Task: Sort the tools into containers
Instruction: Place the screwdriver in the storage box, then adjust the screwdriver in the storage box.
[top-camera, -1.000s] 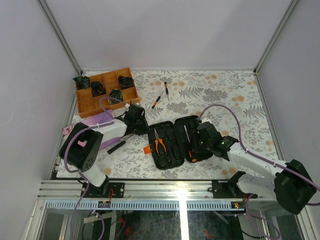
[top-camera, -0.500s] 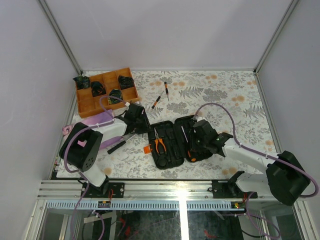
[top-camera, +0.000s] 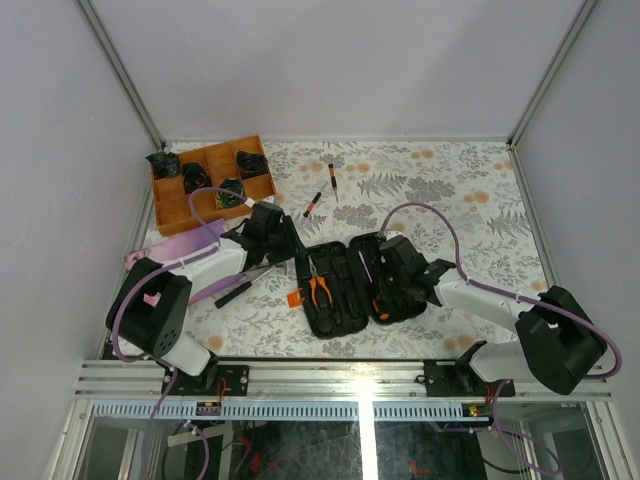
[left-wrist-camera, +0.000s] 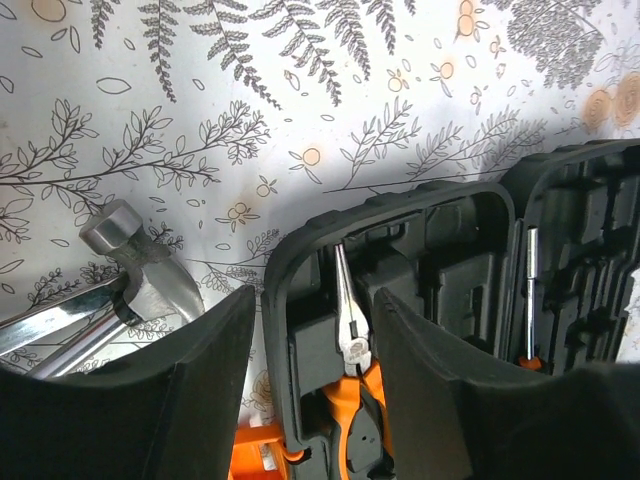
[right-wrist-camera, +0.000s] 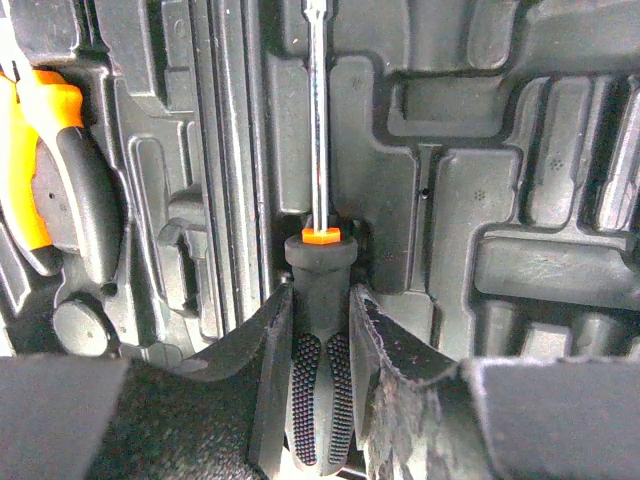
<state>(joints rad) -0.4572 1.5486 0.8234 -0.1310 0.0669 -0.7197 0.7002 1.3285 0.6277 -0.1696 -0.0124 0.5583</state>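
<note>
Since a second ago: right gripper (right-wrist-camera: 318, 315) nearly still over right half of tool case (top-camera: 345, 318); slight shift of left gripper (left-wrist-camera: 315, 300) away from its base. Right fingers clamped on black handle of screwdriver (right-wrist-camera: 318, 236), shaft lying in moulded slot. Left fingers half open, holding nothing, by far-left corner of case. Pliers (left-wrist-camera: 352, 365) seated in left half. Hammer (left-wrist-camera: 128, 262) on table left of case. Near short driver (top-camera: 313, 204) and far short driver (top-camera: 332, 181) on table beyond case, right of wooden tray (top-camera: 170, 212).
</note>
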